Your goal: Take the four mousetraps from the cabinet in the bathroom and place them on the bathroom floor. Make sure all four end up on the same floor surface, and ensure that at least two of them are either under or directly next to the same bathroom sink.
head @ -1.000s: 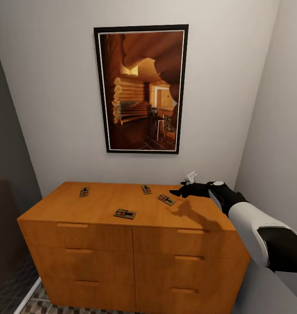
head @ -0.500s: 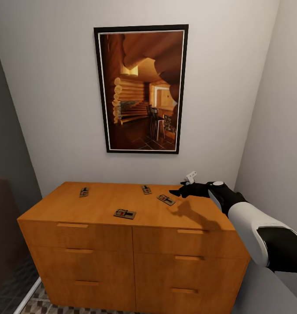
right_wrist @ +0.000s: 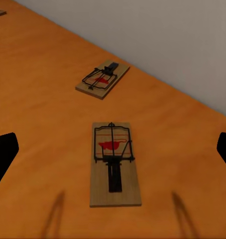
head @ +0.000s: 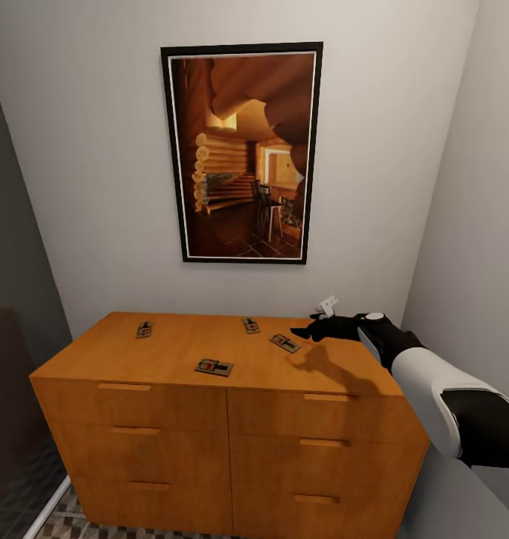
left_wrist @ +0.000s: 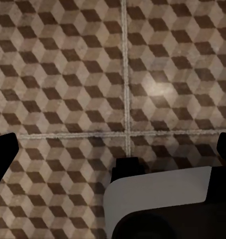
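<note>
Mousetraps: four lie flat on the cabinet point(head: 232, 419) top, well apart: first mousetrap point(head: 144, 329) at 10 o'clock, second mousetrap point(head: 214, 367) at 6 o'clock near the front edge, third mousetrap point(head: 250, 325) at 12 o'clock, fourth mousetrap point(head: 284, 343) at 2 o'clock.
Right gripper point(head: 302, 332): fingers spread apart, holding nothing, hovering just beside the fourth mousetrap.
Left gripper point(left_wrist: 113, 149): fingers apart, above the bathroom floor point(left_wrist: 68, 74).
Picture point(head: 242, 152): one, on the wall.
</note>
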You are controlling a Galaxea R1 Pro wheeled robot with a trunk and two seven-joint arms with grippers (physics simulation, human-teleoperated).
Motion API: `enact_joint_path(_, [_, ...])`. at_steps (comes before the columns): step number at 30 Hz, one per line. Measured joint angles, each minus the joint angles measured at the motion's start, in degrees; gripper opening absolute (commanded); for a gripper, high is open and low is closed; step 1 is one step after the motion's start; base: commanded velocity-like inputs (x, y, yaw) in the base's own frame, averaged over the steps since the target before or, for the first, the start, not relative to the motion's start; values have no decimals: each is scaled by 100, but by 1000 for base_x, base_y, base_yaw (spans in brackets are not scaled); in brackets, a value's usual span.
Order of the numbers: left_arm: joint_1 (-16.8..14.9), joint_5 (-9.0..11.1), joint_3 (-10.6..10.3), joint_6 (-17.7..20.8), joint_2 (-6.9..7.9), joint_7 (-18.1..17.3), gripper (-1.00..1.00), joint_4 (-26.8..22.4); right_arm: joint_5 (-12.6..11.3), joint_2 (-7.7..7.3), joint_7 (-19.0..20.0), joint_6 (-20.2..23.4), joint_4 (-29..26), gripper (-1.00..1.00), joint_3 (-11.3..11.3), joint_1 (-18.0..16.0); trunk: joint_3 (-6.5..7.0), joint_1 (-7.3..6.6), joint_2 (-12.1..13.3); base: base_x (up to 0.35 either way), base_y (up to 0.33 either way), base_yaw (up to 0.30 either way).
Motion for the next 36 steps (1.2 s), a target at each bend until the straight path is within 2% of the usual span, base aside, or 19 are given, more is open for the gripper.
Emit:
enact_joint_path(17, [2,2,-7,0,0,2,100,4,2,5,-20,7,126,100,1,-2,0,0,0,0,0,0])
enact_joint_path(36, [1,7,-6,0,0,8,100,11,-3,25,-228,2,366,100,1,0,0,0,0,0,0,0])
